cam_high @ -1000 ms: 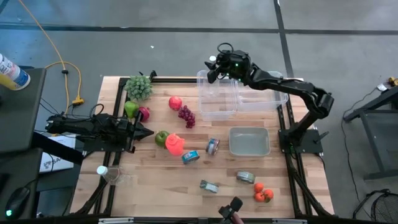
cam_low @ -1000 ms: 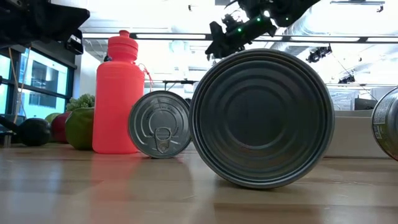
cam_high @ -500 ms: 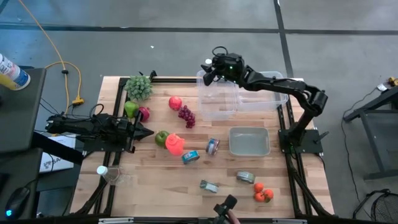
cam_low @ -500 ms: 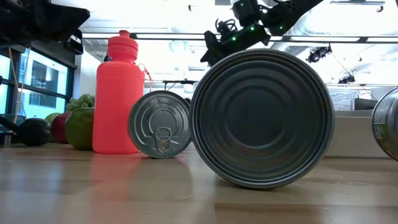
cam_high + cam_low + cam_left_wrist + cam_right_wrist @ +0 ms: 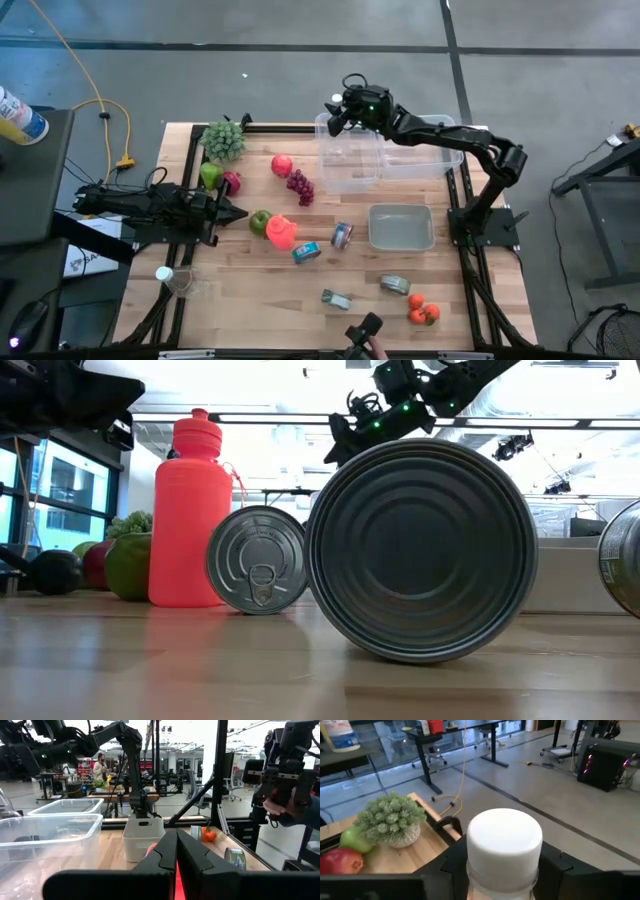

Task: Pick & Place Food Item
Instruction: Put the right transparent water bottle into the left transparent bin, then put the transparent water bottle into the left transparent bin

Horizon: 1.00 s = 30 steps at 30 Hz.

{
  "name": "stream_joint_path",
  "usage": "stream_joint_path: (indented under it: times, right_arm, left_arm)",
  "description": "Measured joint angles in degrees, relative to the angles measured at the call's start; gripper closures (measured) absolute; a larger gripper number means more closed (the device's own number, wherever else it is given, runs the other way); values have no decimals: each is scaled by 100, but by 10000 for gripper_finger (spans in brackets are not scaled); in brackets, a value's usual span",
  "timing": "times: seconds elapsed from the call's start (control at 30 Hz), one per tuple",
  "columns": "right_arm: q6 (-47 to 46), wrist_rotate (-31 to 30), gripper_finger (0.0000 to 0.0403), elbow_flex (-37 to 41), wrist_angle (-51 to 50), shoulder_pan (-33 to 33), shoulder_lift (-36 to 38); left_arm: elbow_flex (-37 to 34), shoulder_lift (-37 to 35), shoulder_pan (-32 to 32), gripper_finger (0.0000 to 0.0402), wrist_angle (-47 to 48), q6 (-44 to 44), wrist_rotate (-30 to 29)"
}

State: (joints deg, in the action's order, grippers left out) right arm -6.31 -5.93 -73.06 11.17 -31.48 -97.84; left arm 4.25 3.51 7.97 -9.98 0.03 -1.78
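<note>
My right gripper [image 5: 335, 108] is up over the far left corner of a clear plastic container [image 5: 350, 160], at the table's far edge. It is shut on a small bottle with a white cap [image 5: 504, 834]. In the low view the gripper [image 5: 337, 442] hangs high above the cans. My left gripper [image 5: 240, 211] waits at the table's left side, shut and with nothing in it [image 5: 176, 842]. Food lies on the table: a red apple [image 5: 282, 165], grapes [image 5: 300, 186], a green apple [image 5: 260, 221] and a pear [image 5: 210, 175]. My right gripper pinches the bottle just below its white cap [image 5: 503, 876], one dark finger [image 5: 454, 865] on each side. The fingers come nearly level, from the table's right. The bottle stands upright, lifted clear; its lower body is out of the wrist view.
A second clear container [image 5: 428, 157] and a grey bin [image 5: 401, 227] stand at the right. A pink bottle [image 5: 281, 232], several cans [image 5: 342, 235], tomatoes [image 5: 422, 312] and a potted plant [image 5: 224, 140] are spread about. A person's hand holds a device beyond the near edge [image 5: 280, 807].
My right gripper has gone a little toward the table's left edge and down with the bottle, which stays upright; over the last half second it has barely moved.
</note>
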Motion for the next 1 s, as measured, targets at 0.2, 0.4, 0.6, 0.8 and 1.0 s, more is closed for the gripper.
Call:
stream_joint_path:
  times: [0.2, 0.4, 0.6, 0.8, 1.0]
  right_arm:
    - [-13, 8, 200, 0, -110, 0, 0]
    - [-15, 8, 167, 0, -121, 0, 0]
    - [-9, -2, 147, 0, -121, 38, 0]
    - [41, -10, 133, 0, -35, 103, 0]
    - [53, -13, 133, 2, 60, 114, 35]
  left_arm:
    - [0, 0, 0, 401, 0, 0, 0]
    - [0, 0, 0, 401, -2, 0, 0]
    - [0, 0, 0, 401, 12, 0, 0]
    - [0, 0, 0, 401, 105, 0, 1]
    - [0, -1, -2, 401, 105, 0, 0]
